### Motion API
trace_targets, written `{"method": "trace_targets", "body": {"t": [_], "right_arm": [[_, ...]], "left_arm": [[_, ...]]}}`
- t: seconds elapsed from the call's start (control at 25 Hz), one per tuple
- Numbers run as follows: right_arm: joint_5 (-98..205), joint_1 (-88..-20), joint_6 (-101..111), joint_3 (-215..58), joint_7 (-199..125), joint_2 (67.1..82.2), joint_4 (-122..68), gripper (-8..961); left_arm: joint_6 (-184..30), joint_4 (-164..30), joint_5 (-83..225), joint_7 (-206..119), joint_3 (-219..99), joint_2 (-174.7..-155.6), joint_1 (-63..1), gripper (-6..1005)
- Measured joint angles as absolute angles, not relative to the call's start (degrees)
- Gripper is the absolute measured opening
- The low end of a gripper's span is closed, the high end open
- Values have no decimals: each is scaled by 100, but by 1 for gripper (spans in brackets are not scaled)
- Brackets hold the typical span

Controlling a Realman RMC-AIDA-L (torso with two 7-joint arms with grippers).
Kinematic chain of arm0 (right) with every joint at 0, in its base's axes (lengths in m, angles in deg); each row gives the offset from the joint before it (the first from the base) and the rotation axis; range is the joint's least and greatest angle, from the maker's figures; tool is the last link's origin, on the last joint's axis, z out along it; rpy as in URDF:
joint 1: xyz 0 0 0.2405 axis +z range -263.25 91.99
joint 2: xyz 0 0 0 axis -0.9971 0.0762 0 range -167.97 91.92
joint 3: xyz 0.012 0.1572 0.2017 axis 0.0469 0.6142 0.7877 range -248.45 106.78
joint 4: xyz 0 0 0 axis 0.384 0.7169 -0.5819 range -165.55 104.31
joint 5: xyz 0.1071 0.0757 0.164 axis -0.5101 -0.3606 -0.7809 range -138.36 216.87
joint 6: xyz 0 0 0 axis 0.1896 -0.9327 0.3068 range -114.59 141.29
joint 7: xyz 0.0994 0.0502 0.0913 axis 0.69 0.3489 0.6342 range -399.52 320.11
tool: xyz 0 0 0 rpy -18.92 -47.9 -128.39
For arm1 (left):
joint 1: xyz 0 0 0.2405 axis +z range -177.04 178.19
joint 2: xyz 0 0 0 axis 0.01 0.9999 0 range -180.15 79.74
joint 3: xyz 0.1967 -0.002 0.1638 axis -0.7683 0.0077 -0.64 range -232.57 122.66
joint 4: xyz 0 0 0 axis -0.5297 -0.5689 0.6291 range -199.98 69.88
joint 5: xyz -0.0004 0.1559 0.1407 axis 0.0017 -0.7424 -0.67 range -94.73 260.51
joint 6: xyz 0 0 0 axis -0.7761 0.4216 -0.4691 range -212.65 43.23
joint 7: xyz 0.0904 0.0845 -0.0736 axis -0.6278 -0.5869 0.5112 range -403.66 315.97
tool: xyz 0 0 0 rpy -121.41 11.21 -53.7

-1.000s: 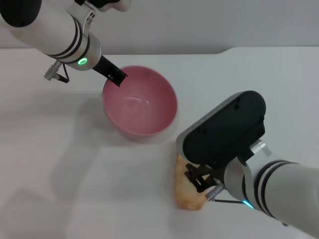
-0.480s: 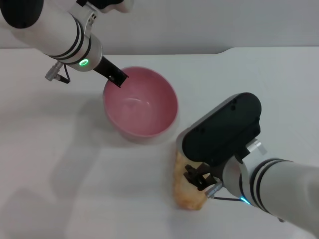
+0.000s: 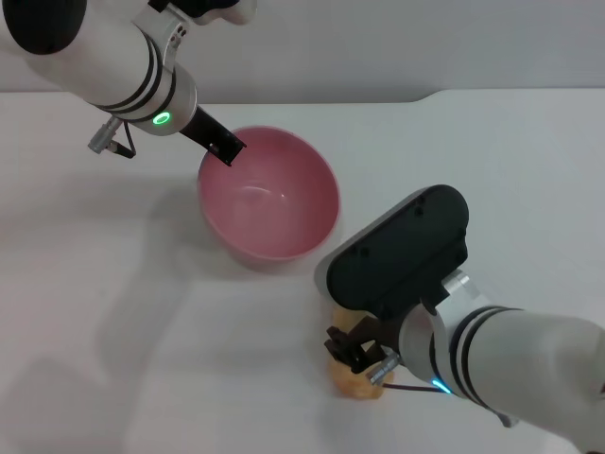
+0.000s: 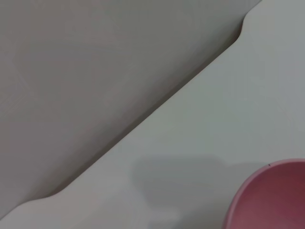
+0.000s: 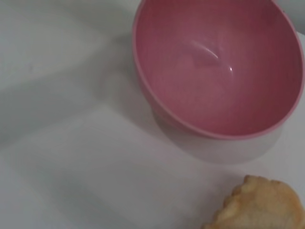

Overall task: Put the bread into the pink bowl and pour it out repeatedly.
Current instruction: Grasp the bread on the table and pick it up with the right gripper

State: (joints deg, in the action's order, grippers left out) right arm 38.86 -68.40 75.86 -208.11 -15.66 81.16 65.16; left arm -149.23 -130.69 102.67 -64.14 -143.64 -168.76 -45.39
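**Bread on worktop, bowl held at its rim**

Item 1, the pink bowl [image 3: 268, 194]: round, deep, glossy; stands on the white worktop [image 3: 113, 312] slightly above centre of the head view, mouth tipped a little toward 5 o'clock; inside smooth and holding nothing; a highlight shows on the inner wall; also seen in the right wrist view [image 5: 219, 67], and a slice of rim in the left wrist view [image 4: 269, 198].

Item 2, the bread [image 3: 352, 380]: golden-tan loaf lying on the worktop at 5 o'clock from the bowl, near it but apart; mostly covered by the right arm's black housing in the head view, only its near end showing; one ridged, scalloped end shows in the right wrist view [image 5: 257, 205]; outside the bowl.

Item 3, the left claw [image 3: 225, 147]: reaches in from 10 o'clock, its dark tip at the bowl's rim on the 10 o'clock side, touching the edge and apparently pinching it; a green light glows on the wrist.

Item 4, the right claw [image 3: 354, 348]: lowered over the bread at 5 o'clock of the bowl; dark fingers [image 3: 340, 345] sit against the loaf's top; whether they are spread or pressed onto it cannot be told, the housing hiding most of them.

Item 5, the worktop: white, plain, with a notched far edge at 1 o'clock.
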Motion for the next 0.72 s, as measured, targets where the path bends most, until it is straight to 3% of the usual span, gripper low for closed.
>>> {"method": "trace_targets", "body": {"t": [0.72], "right_arm": [[3886, -6794, 7509, -20634, -1458, 8107, 5976, 528]], "left_arm": [[-14921, -13070, 10266, -6422, -14364, -16870, -4538, 43]]}}
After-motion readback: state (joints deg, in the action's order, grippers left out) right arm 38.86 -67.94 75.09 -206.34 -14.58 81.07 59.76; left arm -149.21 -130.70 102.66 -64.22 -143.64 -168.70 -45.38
